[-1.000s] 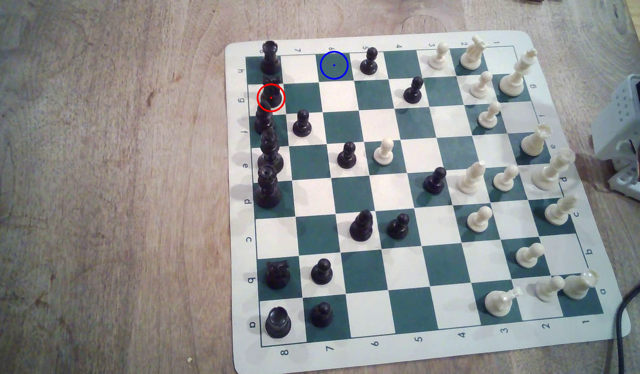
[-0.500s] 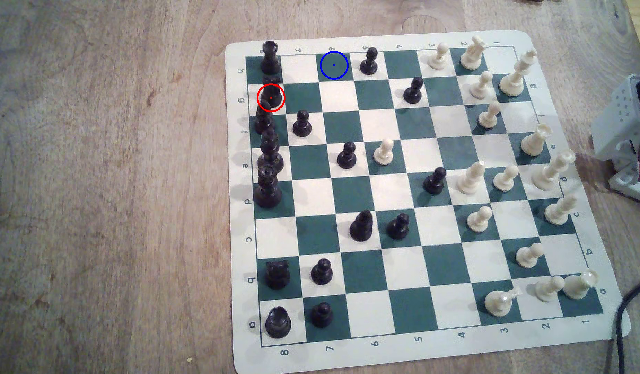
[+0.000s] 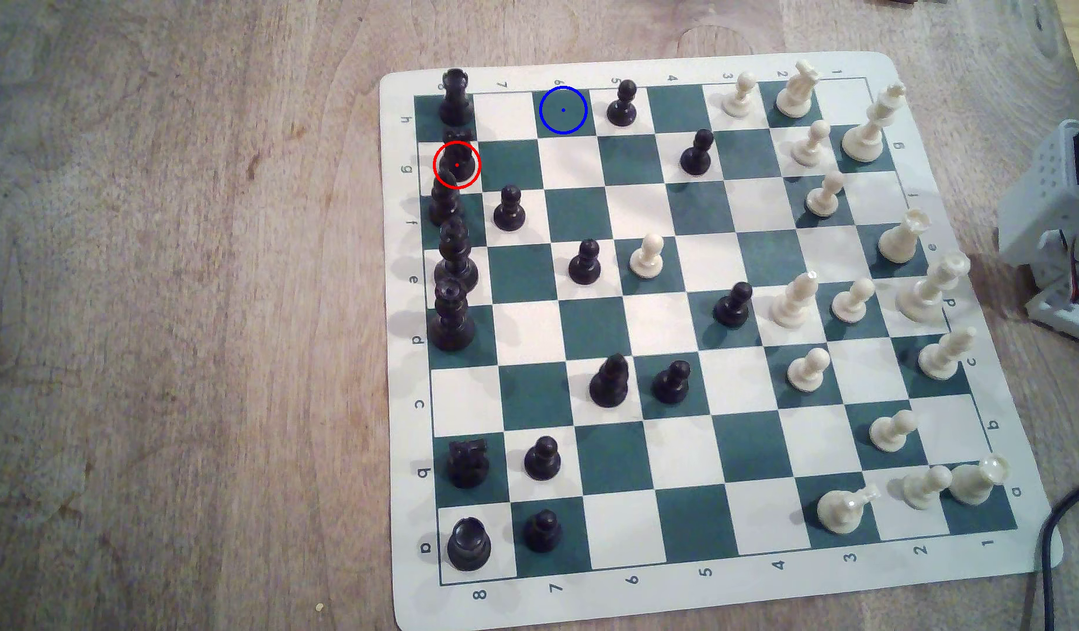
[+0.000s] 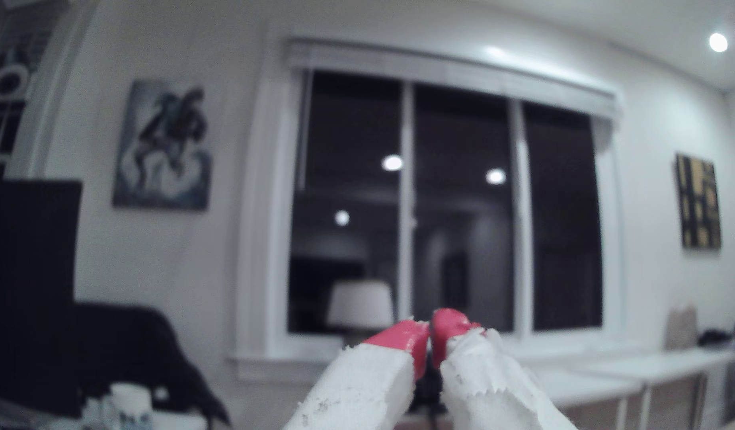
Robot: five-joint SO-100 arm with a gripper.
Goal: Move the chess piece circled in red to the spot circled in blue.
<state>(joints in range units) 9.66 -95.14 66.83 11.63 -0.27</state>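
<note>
The chess piece (image 3: 457, 159), a short black knight, stands inside the red ring on a white square in the leftmost file of the exterior view, just below a black rook (image 3: 455, 97). The spot (image 3: 563, 110) is a bare dark green square ringed in blue, two squares to the right in the top row. My gripper (image 4: 430, 330) shows in the wrist view with its red-tipped white fingers (image 4: 403, 343) pressed together and nothing between them, pointed at a room wall and window, far from the board. The arm's white base (image 3: 1056, 200) sits at the exterior view's right edge.
The green-and-white chess board (image 3: 403, 364) lies on a wooden table. Black pieces crowd the exterior view's left file, with a black pawn (image 3: 622, 104) right of the spot. White pieces fill the right side. A black cable (image 3: 1049, 546) runs at the lower right.
The arm's base at the exterior view's right edge has stayed in place; only the arm above it has moved. No chess piece has moved.
</note>
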